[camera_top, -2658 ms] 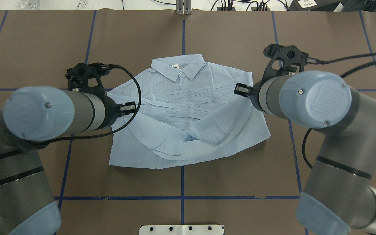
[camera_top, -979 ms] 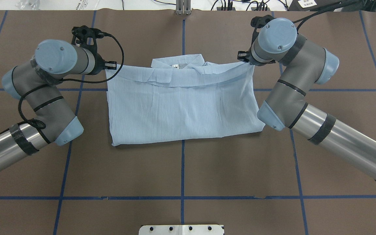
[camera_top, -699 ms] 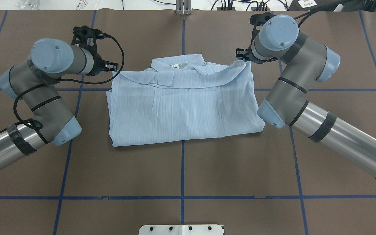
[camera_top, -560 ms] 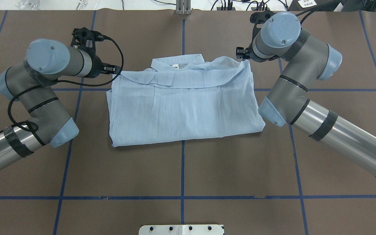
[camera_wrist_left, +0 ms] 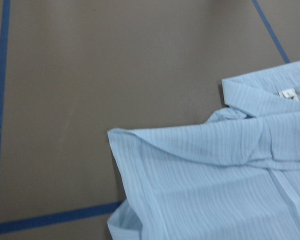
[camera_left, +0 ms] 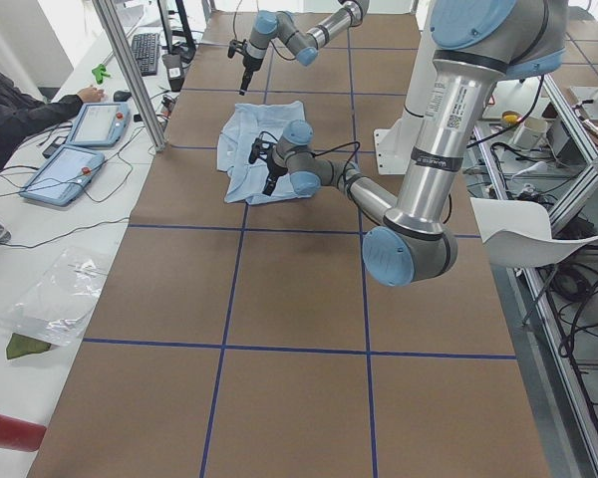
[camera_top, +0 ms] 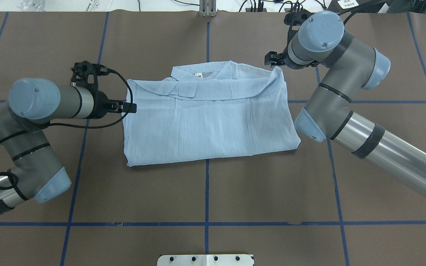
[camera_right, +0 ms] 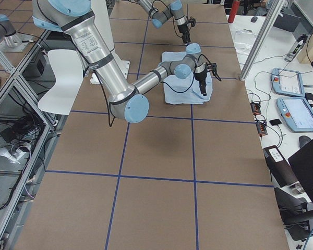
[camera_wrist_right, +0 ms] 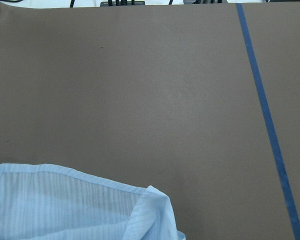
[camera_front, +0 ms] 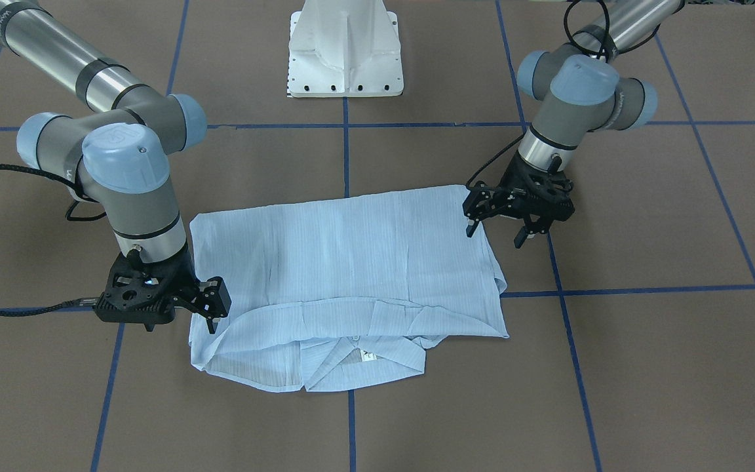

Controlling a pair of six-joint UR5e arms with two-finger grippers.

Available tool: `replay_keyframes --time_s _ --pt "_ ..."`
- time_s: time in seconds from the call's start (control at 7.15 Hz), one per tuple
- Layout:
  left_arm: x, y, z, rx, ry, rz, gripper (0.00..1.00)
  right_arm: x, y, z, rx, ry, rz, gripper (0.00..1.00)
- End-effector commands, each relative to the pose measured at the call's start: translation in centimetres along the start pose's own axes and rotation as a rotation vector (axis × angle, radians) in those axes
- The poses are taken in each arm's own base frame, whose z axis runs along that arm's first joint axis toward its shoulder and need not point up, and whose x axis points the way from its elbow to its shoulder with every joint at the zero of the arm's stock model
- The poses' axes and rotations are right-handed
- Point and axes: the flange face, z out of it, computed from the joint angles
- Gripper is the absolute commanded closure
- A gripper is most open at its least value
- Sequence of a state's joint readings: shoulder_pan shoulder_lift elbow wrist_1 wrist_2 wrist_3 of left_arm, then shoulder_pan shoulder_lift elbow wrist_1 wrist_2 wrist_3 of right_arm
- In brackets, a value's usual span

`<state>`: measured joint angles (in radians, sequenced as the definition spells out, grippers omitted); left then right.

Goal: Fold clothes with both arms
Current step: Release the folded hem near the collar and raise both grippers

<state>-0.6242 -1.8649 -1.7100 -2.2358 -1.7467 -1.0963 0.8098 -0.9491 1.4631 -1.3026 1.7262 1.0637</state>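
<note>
1. The shirt [camera_top: 205, 122] lies in the middle of the brown table [camera_top: 205, 192], straddling the centre blue tape line [camera_top: 206, 184]. It is folded in half, the hem brought up to just under the collar [camera_top: 187, 71], and the neck label [camera_top: 198, 75] peeps out at the far edge.
2. The left gripper [camera_front: 493, 237] hangs at the shirt's left side edge, its fingers spread wide and holding nothing. The folded corner near it lies flat.
3. The right gripper [camera_front: 215, 308] sits right at the far right corner of the folded layer. Its fingers stand open and do not pinch that corner. The corner itself looks a little raised and curled.
4. The step in hand, as I judge it, is moving the open left gripper to its next grasp after the hem-to-collar fold.
   - To do it well, the fingers should come down to the cloth's edge and close on it, with no sideways drag. The cloth is thin, and a snagged fingertip would likely pull the top layer askew.
   - The right corner reaches farther from the robot than the left one, so the folded edge runs on a slant — worth evening out before any further fold.
5. The only container I can name is a clear plastic bag [camera_left: 55, 294] on the white bench [camera_left: 10, 259] in the left side view, well apart from the shirt. What it holds cannot be made out.
</note>
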Motion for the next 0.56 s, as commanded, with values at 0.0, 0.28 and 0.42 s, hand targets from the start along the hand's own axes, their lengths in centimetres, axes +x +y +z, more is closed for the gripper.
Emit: replay_keyframes --time_s 0.0,0.28,0.42 --pt "2.7 6.4 1.3 -0.030 0.008 -0.068 0.05 0.1 0.1 -0.1 0.000 -0.002 0.001 0.00" --pt "3.7 8.0 1.8 -0.036 0.008 -0.096 0.34 -0.2 0.0 -0.5 0.010 -0.020 0.002 0.00" --pt "3.8 8.2 1.8 -0.039 0.010 -0.094 0.47 0.2 0.2 -0.4 0.030 -0.053 -0.002 0.00"
